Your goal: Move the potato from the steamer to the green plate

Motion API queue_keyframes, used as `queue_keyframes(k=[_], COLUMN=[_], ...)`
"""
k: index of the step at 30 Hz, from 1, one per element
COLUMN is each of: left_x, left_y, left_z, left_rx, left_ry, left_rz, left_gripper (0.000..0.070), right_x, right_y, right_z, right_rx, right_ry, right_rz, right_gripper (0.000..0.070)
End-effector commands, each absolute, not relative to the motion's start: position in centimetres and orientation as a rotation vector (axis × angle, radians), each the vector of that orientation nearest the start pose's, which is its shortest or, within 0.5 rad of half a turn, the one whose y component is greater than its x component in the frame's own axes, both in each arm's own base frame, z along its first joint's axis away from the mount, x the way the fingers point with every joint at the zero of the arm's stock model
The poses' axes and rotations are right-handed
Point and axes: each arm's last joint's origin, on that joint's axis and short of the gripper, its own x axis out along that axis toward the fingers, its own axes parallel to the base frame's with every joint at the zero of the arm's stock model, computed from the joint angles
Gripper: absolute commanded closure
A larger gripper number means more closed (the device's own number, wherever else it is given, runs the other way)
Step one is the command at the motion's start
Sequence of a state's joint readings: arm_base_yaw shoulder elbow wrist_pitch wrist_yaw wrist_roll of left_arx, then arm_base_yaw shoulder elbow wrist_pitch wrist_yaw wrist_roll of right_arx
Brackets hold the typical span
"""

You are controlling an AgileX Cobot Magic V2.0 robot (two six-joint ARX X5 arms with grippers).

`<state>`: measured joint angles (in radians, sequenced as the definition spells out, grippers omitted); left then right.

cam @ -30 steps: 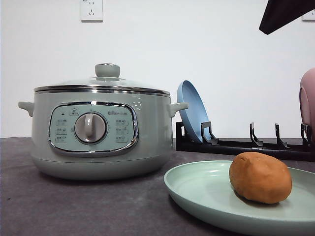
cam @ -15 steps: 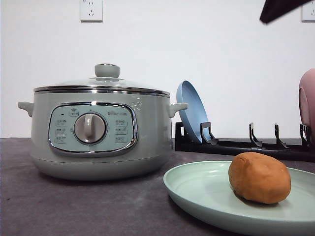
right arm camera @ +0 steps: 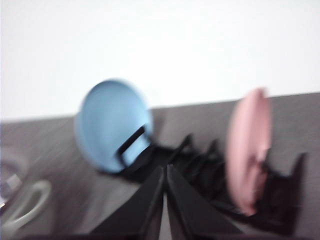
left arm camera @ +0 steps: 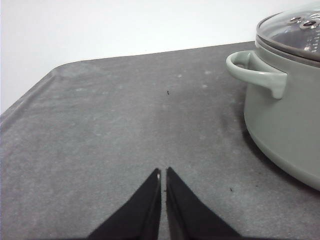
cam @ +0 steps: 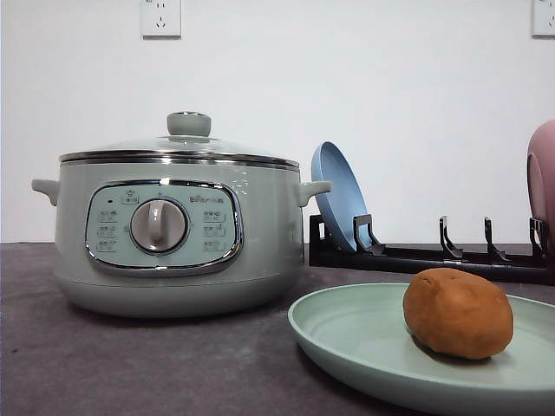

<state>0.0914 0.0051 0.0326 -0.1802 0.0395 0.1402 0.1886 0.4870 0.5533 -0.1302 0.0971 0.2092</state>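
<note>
The orange-brown potato [cam: 457, 313] lies on the pale green plate [cam: 364, 347] at the front right of the table. Left of the plate stands the sage-green steamer [cam: 173, 230] with its glass lid on. In the left wrist view my left gripper [left arm camera: 163, 173] is shut and empty, low over the bare grey table, with the steamer [left arm camera: 285, 105] and its side handle off to one side. My right gripper [right arm camera: 164, 170] is shut and empty too, its view blurred, pointing toward the dish rack.
A black dish rack [cam: 434, 256] stands behind the plate, holding a blue plate [cam: 338, 195] and a pink dish [cam: 543, 178]. Both appear in the right wrist view too, the blue plate [right arm camera: 112, 122] and the pink dish [right arm camera: 248, 145]. A wall socket [cam: 161, 17] sits high up.
The dark arm part at the front view's top right corner has risen out of the picture. Potato, plate and steamer have not moved.
</note>
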Motion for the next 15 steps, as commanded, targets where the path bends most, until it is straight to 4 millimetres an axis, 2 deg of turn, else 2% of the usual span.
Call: queue_keyframes(k=[1, 7, 15], left_x=[9.5, 9.5, 9.5], left_y=[0.8, 0.8, 0.8], left_z=[14.9, 14.9, 14.9], left_rx=[0.125, 0.125, 0.125], left_ry=[0.181, 0.181, 0.181], left_rz=[0.042, 0.042, 0.042], left_gripper=[0.0690, 0.0690, 0.0690], right_x=[11.9, 10.9, 10.1], right_y=[1.5, 0.1, -0.5], right_z=[29.0, 25.5, 21.3], right_rx=[0.186, 0.126, 0.089], right_ry=[0.006, -0.101, -0.120], right_rz=[0.053, -0.016, -0.076], right_gripper=[0.0700, 0.0700, 0.0700])
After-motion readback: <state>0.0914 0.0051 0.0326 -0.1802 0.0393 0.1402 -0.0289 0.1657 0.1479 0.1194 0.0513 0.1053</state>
